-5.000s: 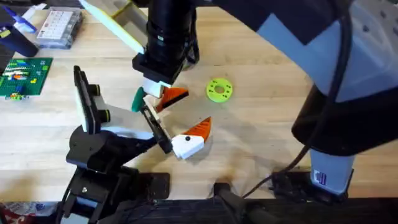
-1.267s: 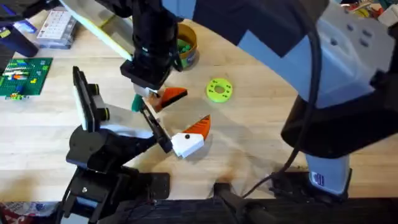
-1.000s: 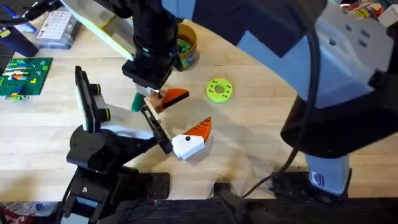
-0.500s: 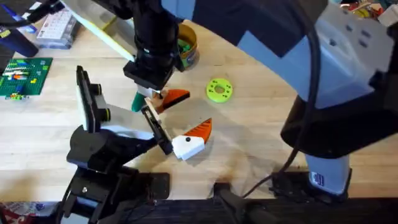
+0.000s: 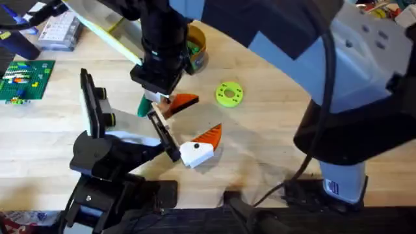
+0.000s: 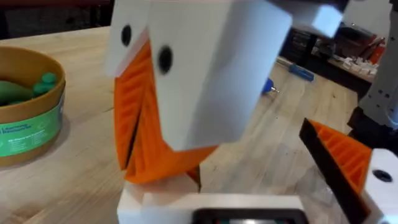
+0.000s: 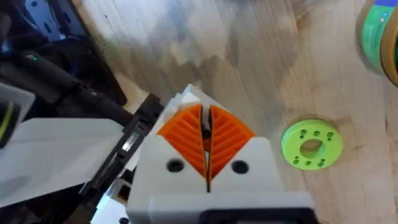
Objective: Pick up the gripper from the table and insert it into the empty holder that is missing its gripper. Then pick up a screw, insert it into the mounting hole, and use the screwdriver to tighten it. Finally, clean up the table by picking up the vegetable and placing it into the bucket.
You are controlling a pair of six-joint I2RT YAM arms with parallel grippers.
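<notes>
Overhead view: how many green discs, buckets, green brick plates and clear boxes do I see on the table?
green disc: 1
bucket: 1
green brick plate: 1
clear box: 1
Total: 4

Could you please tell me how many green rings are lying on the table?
1. The green ring lies flat on the table, apart from the bucket; others may be hidden.

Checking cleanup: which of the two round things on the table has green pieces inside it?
The yellow-brown bucket, an open cup; the green disc is only a flat ring lying on the wood, holding nothing.
</notes>
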